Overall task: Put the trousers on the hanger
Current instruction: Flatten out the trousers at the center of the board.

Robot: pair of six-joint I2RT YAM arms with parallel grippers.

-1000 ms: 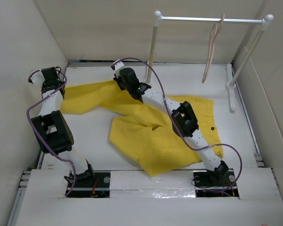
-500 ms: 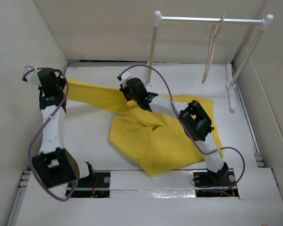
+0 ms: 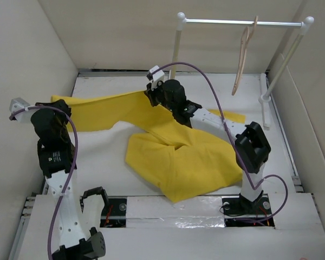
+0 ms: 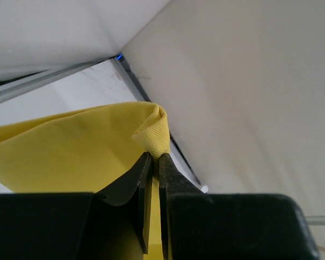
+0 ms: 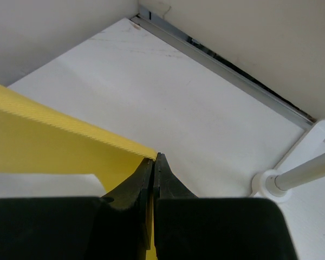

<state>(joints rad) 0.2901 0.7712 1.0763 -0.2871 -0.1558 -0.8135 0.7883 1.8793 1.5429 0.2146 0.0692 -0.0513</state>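
Both end effectors are pressed together on cloth, so treat this as a stretch-and-lift, not a fresh grasp.

The trousers [image 3: 184,162] lie on the table [image 3: 97,157] in front of the rail [image 3: 233,22]. Their bulk is bunched below the rail's left end. 1 leg is drawn out in a long band that runs from the left post [image 3: 174,59] away to the left of the rail.

Your left end effector [image 4: 154,157] pinches the far end of that leg, well to the left of the rail. It grips only a small rolled fold of the corner. Your right end effector [image 5: 154,158] pinches the leg's edge just in front of the left post, with the fabric running taut from its tips.

The hanger [image 3: 242,57] hangs by its hook a little right of the rail's middle, well apart from the cloth.

- Judging by the layout, you are straightening this leg between 2 pinches.
- Keep both ends at the same height and pull evenly.
- The left hold looks shallow, so a sharp tug could strip it out.
- Ease the tension before you sweep toward the hanger.
- Steer the right arm and its cable away from the left post, which stands close behind it.
- Let the bunched part trail rather than dragging it under the leg.
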